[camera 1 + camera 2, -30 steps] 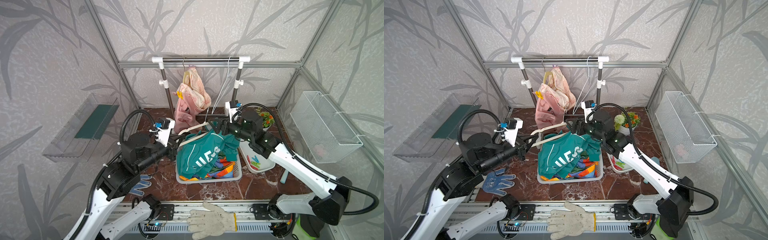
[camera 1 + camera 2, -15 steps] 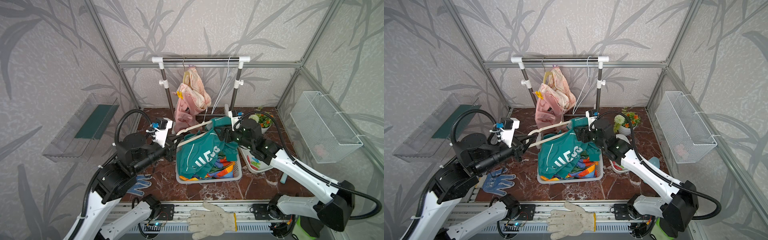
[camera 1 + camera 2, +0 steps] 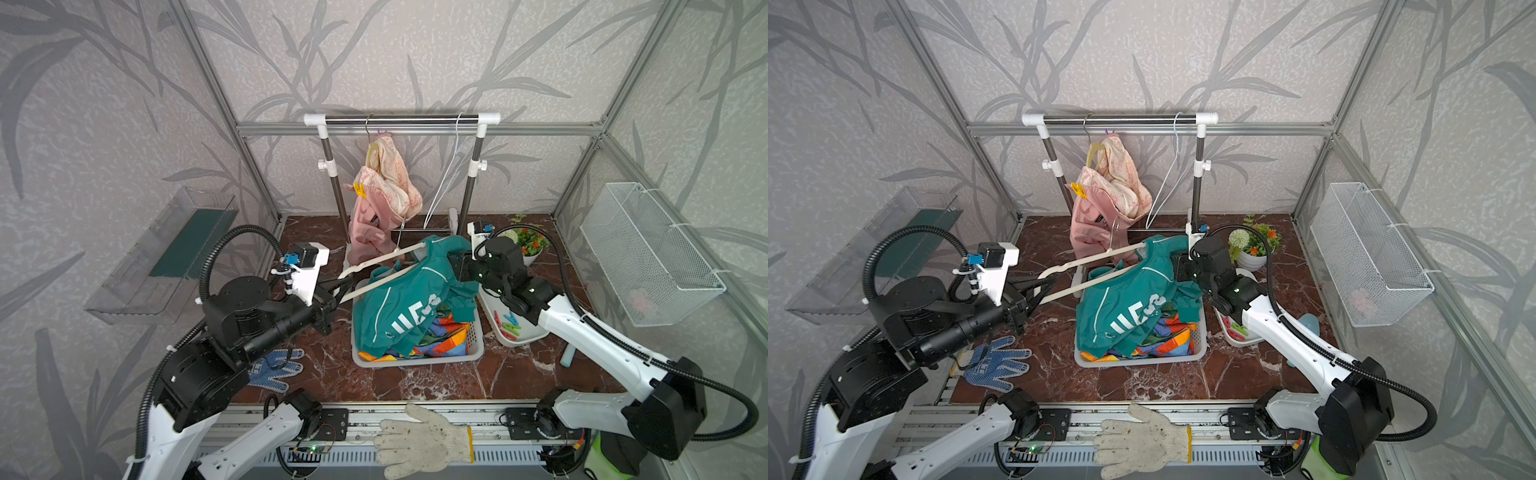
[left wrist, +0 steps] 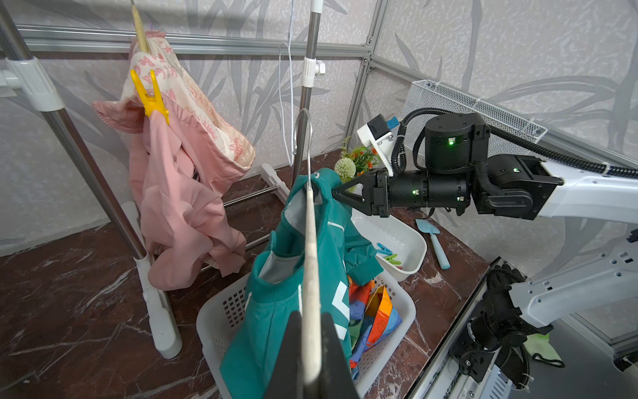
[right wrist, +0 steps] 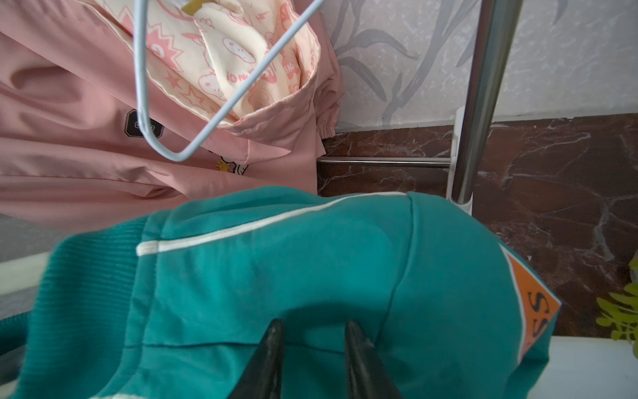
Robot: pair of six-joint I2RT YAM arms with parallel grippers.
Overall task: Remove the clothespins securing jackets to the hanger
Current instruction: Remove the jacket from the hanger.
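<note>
My left gripper [image 4: 310,349] is clamped tight on 1 end of the cream hanger [image 4: 309,255], holding it out over the basket [image 3: 473,345]. The teal jacket [image 3: 409,303] hangs from the hanger's far end and trails into the basket, over the patchwork jacket [image 3: 436,336]. My right gripper [image 4: 336,194] is at the teal shoulder with its jaws a narrow gap apart, tips against the cloth; I cannot tell whether they have pinched it. No clothespin shows on the teal jacket.

Judgement: step in hand is drawing the teal jacket off the hanger.

1 yellow clothespin [image 4: 151,97] is still on the pink jacket [image 4: 176,193] at the rail [image 3: 399,120]. Loose pins [image 3: 509,324] lie in the white tray [image 3: 523,338]. Next move calls for a firm pinch and a pull clear.
</note>
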